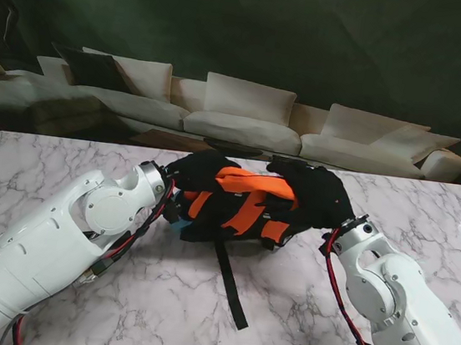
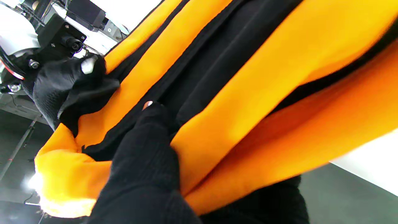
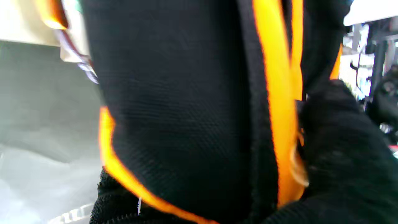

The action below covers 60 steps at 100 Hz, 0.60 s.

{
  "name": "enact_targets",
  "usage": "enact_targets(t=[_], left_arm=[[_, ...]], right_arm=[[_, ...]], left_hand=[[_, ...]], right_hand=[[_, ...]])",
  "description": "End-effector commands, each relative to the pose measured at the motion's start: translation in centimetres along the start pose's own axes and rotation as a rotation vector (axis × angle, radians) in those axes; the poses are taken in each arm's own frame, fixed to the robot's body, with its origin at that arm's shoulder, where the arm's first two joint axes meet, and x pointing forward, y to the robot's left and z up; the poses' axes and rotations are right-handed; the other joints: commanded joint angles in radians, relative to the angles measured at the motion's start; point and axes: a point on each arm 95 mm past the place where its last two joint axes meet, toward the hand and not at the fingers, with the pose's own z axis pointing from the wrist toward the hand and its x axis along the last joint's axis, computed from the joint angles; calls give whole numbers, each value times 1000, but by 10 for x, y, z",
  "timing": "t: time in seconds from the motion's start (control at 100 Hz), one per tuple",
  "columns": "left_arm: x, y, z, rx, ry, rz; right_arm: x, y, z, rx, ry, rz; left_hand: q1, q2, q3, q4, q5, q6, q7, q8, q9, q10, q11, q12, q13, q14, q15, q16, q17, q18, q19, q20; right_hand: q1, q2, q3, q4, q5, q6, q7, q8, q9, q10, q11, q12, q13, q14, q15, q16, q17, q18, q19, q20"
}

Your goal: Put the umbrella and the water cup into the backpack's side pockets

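Observation:
The orange and black backpack (image 1: 239, 207) lies at the middle of the marble table, held between my two black-gloved hands. My left hand (image 1: 201, 173) grips its left end; in the left wrist view my fingers (image 2: 146, 146) press into the orange panels of the backpack (image 2: 248, 93). On the right end my right hand (image 1: 316, 196) is closing, with its fingers (image 3: 339, 133) around the black mesh and orange trim of the backpack (image 3: 186, 109). A small blue thing (image 1: 180, 225) peeks out under the left end; what it is I cannot tell. No umbrella or cup shows clearly.
A black strap (image 1: 232, 286) trails from the backpack across the table (image 1: 63, 169) toward me. Beyond the table's far edge stands a pale sofa (image 1: 237, 119). My right hand (image 2: 62, 87) also shows in the left wrist view.

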Motion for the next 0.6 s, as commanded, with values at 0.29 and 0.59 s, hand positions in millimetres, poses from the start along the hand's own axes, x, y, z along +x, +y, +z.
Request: enact_targets(t=[0.29, 0.59], left_arm=[[5, 2, -3, -50, 25, -23], [21, 5, -11, -58, 87, -88]], right_arm=[[18, 13, 5, -36, 56, 131], [36, 49, -3, -56, 126, 162]], left_hand=[[109, 60, 73, -11, -3, -65, 22, -5, 1, -14, -17, 4, -11, -21, 55, 6, 3, -27, 108, 3], [110, 72, 61, -10, -13, -69, 13, -1, -9, -21, -26, -3, -31, -13, 52, 4, -16, -24, 105, 8]], right_hand=[[248, -49, 585, -183, 438, -348, 579, -200, 634, -47, 245, 203, 436, -35, 705, 232, 519, -74, 527, 30], [267, -63, 611, -171, 486, -285, 560, -171, 677, 6, 276, 271, 434, -56, 893, 277, 613, -70, 606, -4]])
